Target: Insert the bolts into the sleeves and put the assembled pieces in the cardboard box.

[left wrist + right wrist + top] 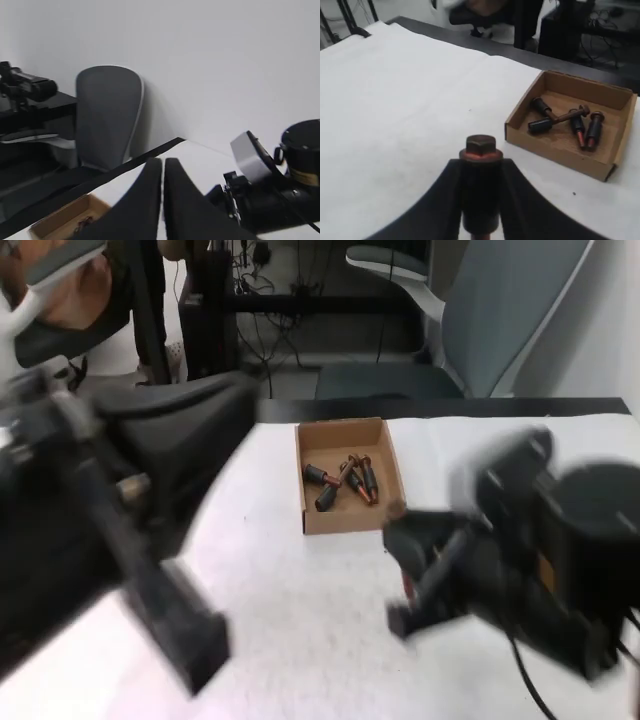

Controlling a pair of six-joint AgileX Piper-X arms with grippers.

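The cardboard box [345,521] stands on the white bench past the middle and holds several dark sleeves with copper-coloured bolts [350,480] in them. In the right wrist view the same box [552,149] lies ahead and to one side of my right gripper [481,176]. That gripper is shut on an assembled piece [480,200]: a dark sleeve with the bolt's hex head [480,148] sticking out above the fingers. My left gripper [163,197] is raised off the bench and shut, with nothing between its fingers. One corner of the box [57,224] lies below it.
The bench is covered in white cloth [320,640] with a dark far edge [450,406]. A grey office chair [500,310] stands behind the bench. The right arm's body [280,190] sits close beside the left gripper. Both arms look blurred in the high view.
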